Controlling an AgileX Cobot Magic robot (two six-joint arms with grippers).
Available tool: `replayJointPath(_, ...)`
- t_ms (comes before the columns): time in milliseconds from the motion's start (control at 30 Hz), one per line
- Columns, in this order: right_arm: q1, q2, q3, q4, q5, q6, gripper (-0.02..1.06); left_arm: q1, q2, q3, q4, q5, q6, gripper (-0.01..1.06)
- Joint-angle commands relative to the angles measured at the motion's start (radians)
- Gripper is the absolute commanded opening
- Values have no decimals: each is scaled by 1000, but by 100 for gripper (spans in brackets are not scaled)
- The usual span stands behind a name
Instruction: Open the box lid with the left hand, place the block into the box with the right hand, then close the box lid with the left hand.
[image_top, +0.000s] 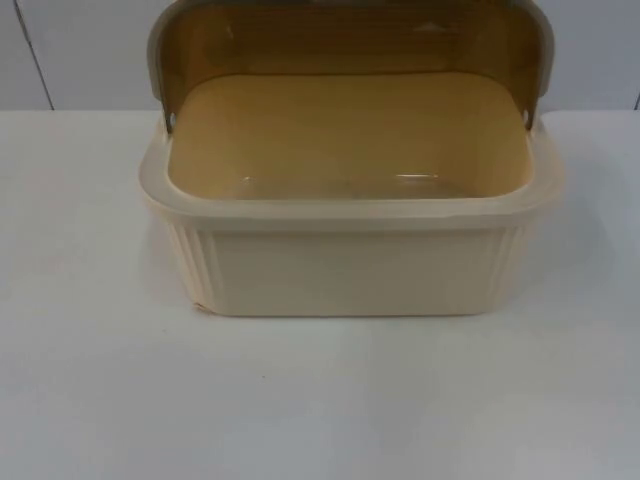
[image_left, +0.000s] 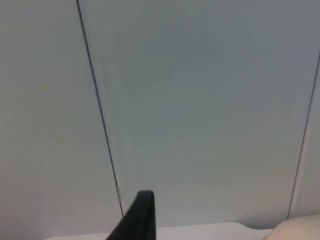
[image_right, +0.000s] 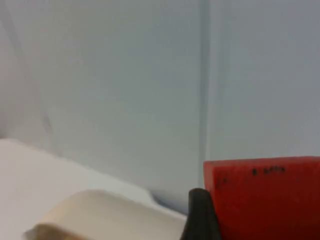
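Box ribbed cream plastic, translucent lid raised; left claw's state unclear, right closed on the red block.

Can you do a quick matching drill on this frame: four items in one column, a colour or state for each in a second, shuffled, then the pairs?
Items:
1. box
2. lid
3. block
4. table

States:
A. red, beside the right gripper's fingertip
B. white, bare in front of the box
C. cream, open, nothing inside
D. translucent brown, swung up at the back

Pairs: 1-C, 2-D, 3-A, 4-B
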Motion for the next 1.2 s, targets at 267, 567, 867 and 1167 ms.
replayJointPath(267, 128, 8, 185, 4, -80, -39, 0, 0, -8, 6, -12, -15, -5, 102)
replayJointPath(567, 128, 8, 485, -4, -361, 10, 0, 0, -8, 6, -8, -15, -5, 102)
replayJointPath(867, 31, 55, 613, -4, -537, 17, 0, 0, -8, 6, -6, -15, -5, 102)
replayJointPath(1167, -12, 222, 611, -4, -671, -43, 0, 0, -8, 6, 7, -15, -5, 102)
